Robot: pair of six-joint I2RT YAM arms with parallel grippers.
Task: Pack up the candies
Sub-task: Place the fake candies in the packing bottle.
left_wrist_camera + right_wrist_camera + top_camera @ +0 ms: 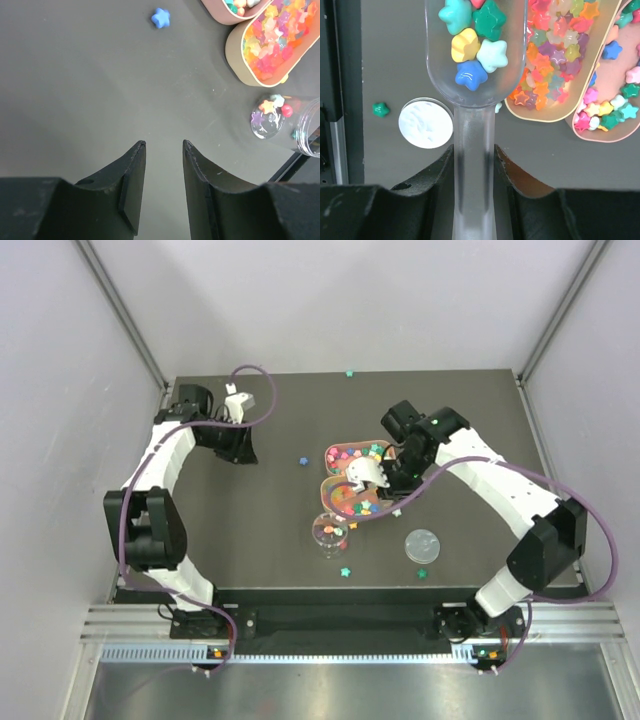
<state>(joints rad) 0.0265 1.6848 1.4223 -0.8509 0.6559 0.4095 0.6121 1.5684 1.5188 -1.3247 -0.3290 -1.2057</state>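
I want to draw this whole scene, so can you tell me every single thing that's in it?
trays: two, pinkish tan, middle of the table, side by side.
candies: many, multicoloured stars, in both trays, the scoop and the jar.
scoop: one, clear, a few candies in its bowl.
jar: one, clear, on the near side of the trays, a few candies inside.
lid: one, round, pale, flat on the table to the right of the jar.
loose stars: at least four; blue left of the trays, green at the far edge, near the jar and beside the lid.
table: one, dark grey.
left gripper: open, empty.
right gripper: shut on the scoop's handle.
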